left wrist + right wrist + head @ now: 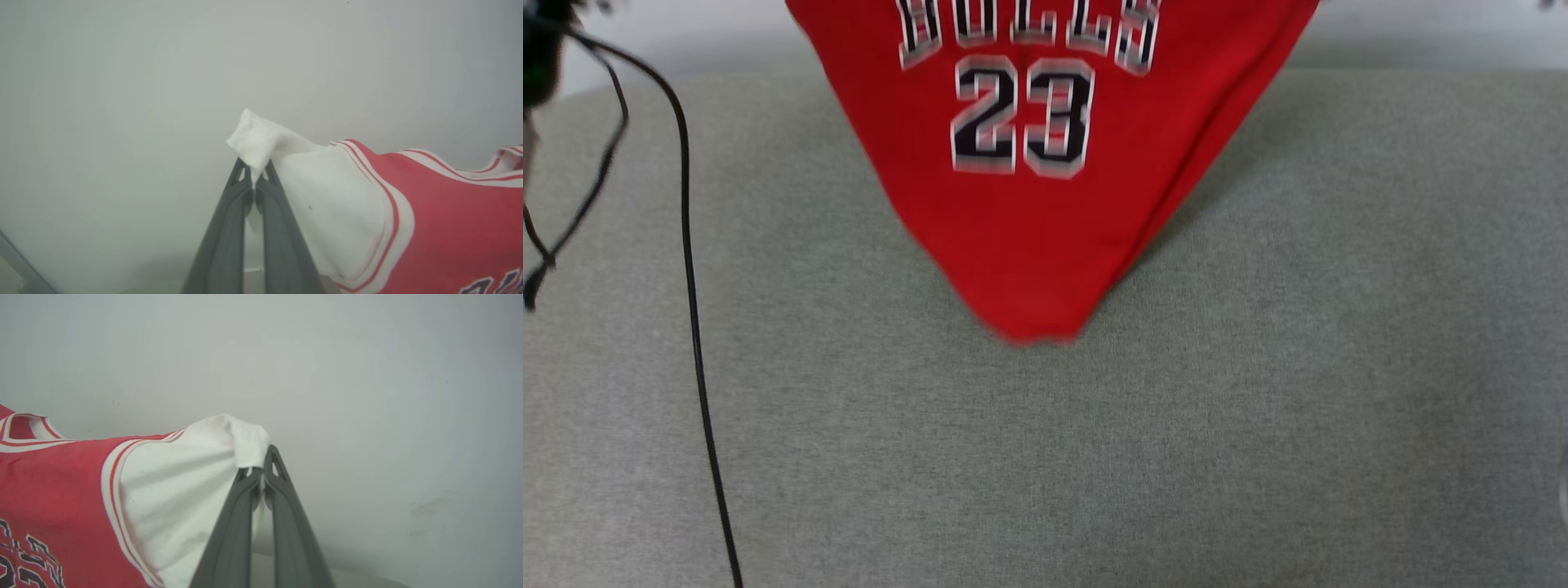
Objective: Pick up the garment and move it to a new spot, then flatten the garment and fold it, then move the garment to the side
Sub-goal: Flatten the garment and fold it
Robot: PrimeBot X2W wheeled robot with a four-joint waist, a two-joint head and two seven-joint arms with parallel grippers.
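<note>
Garment (pixel 1029 220) hangs in the air, spread between both grippers, front facing the head camera. The black-and-white "23" and the bottom of the lettering are readable. The red body tapers down to a single drooping point over the middle of the grey fabric surface (pixel 1258 425). That tip is blurred, so can't tell whether it touches the surface or hangs just above it.

Left gripper (pixel 254 167) is clamped tight on the bunched tip of a white sleeve (pixel 327 196) - fingers pressed together with a wad of white cloth poking out past them. From there the sleeve runs right in the left wrist view, past the red-and-white striped trim and into the red body.

Right gripper (pixel 261 463) mirrors it - fingers pinched closed on the gathered end of the second white sleeve (pixel 175 490). The cloth drapes off to the left in the right wrist view, and the striped neck trim shows at the far left edge.

So the garment sits between the two grippers and below them, each sleeve end right at the fingertips. Pale wall (pixel 122 102) is behind both grippers. A black cable (pixel 690 286) trails down the left side of the head view, well apart from the garment.
</note>
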